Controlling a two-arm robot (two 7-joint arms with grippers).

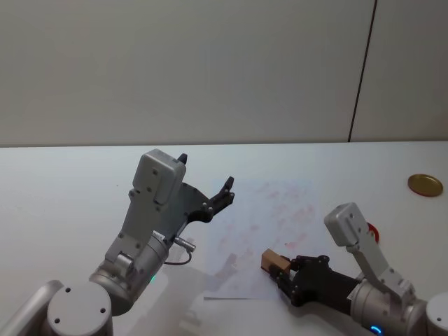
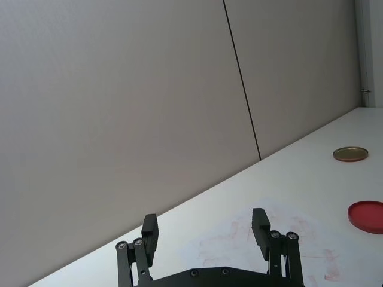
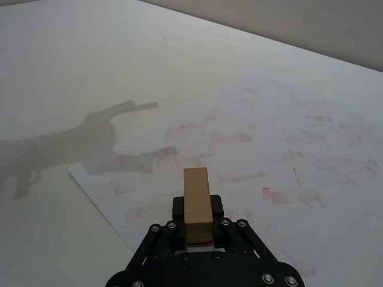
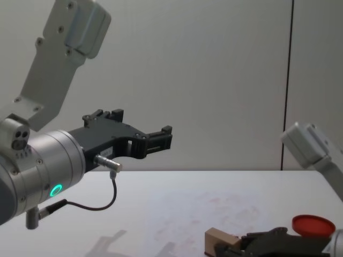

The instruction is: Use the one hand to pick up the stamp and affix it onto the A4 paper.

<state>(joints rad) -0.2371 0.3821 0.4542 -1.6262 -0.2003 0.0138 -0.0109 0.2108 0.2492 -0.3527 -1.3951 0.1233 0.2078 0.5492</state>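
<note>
My right gripper (image 1: 281, 271) is shut on the stamp (image 1: 273, 261), a small tan wooden block (image 3: 197, 200) that sticks out forward from between the dark jaws. The block (image 4: 220, 239) rests on the near part of the A4 paper (image 1: 276, 210), a white sheet (image 3: 269, 143) covered with faint pink-red smudges. My left gripper's shadow falls on the sheet to one side. My left gripper (image 1: 206, 189) is raised well above the table on the left, open and empty (image 2: 205, 230), pointing out over the sheet (image 4: 161, 140).
A flat round red ink pad (image 1: 372, 232) lies at the paper's right, partly behind my right arm (image 4: 313, 225). A gold round lid (image 1: 425, 185) sits at the far right of the white table (image 1: 63, 182). A grey wall stands behind.
</note>
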